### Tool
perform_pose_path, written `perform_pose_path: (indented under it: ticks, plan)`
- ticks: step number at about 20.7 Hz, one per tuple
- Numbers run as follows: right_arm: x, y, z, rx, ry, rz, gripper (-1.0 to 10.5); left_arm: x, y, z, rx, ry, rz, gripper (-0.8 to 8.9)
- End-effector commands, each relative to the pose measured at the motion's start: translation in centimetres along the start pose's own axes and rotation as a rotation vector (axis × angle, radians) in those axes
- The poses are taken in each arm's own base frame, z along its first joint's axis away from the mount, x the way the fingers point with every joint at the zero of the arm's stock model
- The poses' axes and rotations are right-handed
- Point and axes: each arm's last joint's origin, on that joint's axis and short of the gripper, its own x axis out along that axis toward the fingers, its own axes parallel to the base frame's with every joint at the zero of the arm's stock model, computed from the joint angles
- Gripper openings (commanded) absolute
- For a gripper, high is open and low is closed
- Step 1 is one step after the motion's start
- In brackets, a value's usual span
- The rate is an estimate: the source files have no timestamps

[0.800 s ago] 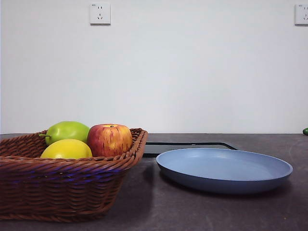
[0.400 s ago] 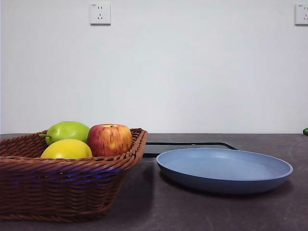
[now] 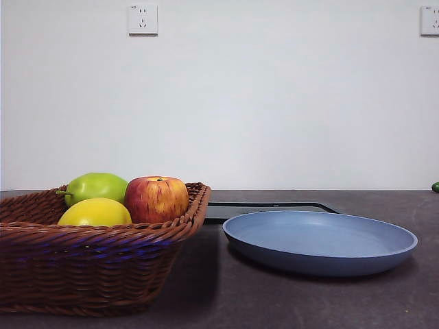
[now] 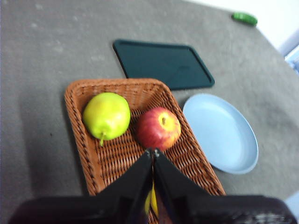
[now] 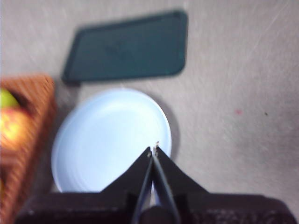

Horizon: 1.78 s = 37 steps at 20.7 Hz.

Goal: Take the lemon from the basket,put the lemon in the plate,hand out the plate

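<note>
The left gripper (image 4: 153, 150) is held high, short of the basket (image 4: 105, 161), jaws closed and empty; the lemon (image 3: 95, 212) lies in the basket ahead of it, beside the red apple (image 4: 158, 128). The right gripper (image 5: 153, 150) is poised, closed, short of the plate (image 5: 111, 140).

On the surface (image 3: 322, 301), the basket (image 3: 89, 274) sits at nine o'clock of the plate (image 3: 319, 241). Inside it lie three fruits — the lemon (image 3: 95, 212) nearest, a green pear behind, an apple beside. A tray (image 3: 267, 206) lies behind the plate, toward twelve.
</note>
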Motion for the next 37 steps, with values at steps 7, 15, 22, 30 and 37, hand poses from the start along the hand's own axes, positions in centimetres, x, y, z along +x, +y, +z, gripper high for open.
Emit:
perform_pose_path:
  ticks: [7,15,22,30,37]
  plan:
    - [4.2,-0.5,1.1,-0.048,0.188,0.044,2.4,0.7,-0.3,1.2,-0.002,0.074,-0.125,2.01]
    - [11.4,-2.1,0.9,-0.007,0.337,0.035,2.4,0.7,-0.3,1.2,-0.038,0.072,-0.123,2.91]
    - [17.3,-3.4,-1.0,0.064,0.47,0.099,2.3,0.7,-0.3,1.2,-0.04,0.075,-0.123,2.97]
    - [18.7,-3.6,-1.6,0.084,0.493,0.094,0.1,0.7,-0.3,1.1,-0.046,0.086,-0.118,2.97]
    - [16.4,-2.9,-0.1,0.09,0.405,0.101,0.1,0.7,-0.5,-1.0,-0.148,0.297,-0.101,3.0]
